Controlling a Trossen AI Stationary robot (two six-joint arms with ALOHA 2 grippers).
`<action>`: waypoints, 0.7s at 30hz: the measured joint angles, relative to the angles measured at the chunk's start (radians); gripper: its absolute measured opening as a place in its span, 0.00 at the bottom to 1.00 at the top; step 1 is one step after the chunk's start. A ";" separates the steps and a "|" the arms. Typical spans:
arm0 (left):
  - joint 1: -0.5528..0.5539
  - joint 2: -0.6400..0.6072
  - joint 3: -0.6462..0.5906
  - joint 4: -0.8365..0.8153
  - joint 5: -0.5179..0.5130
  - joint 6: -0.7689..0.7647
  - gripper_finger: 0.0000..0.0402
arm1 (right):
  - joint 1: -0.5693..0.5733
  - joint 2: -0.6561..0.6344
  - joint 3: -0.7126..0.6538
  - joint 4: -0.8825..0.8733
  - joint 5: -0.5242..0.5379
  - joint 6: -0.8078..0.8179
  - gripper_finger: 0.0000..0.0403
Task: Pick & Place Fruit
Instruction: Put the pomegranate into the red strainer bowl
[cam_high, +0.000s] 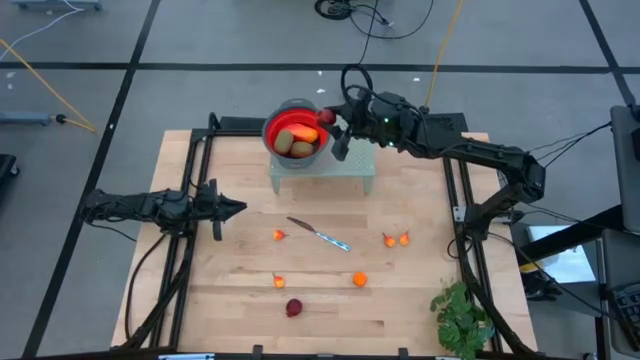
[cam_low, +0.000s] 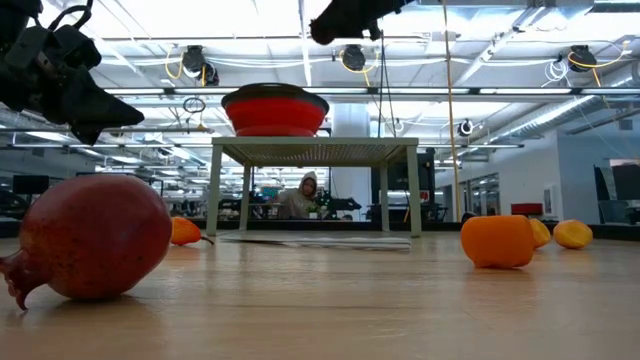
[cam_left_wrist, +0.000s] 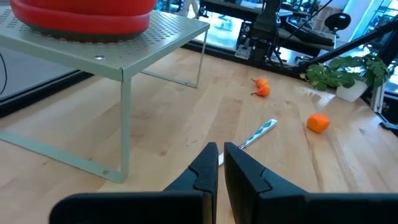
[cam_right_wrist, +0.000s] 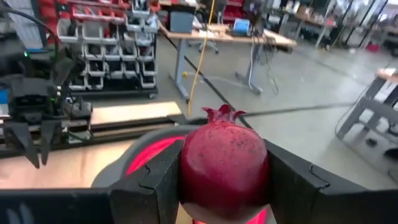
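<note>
Left gripper (cam_high: 236, 208): fingers pressed together, nothing in them, parked over left side of wood table (cam_high: 420, 300). Right gripper (cam_high: 331, 120): clamped on dark red round pomegranate (cam_right_wrist: 224, 163), hanging right at rim of red bowl (cam_high: 283, 127) on pale green mesh stand (cam_high: 350, 165), bowl just under & left of it. Drop needs small shift left.

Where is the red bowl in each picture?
High view: the red bowl sits on the small metal stand at the top middle, with fruit inside.
Low view: the bowl is on top of the stand, middle of the picture.
Left wrist view: its rim shows in the top left corner.
Right wrist view: it peeks out behind the dark red fruit held by the right gripper.
Shared landmark: the metal stand.
</note>
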 joint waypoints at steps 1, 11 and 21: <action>0.000 0.000 0.000 -0.001 0.000 0.003 0.06 | -0.003 0.000 0.000 -0.010 -0.001 0.008 0.44; 0.000 0.000 0.000 0.106 0.000 0.003 0.06 | -0.007 0.001 0.000 -0.024 -0.035 0.021 0.44; 0.000 0.036 0.000 0.663 -0.001 0.197 0.06 | -0.008 0.001 0.000 -0.018 -0.139 0.118 0.44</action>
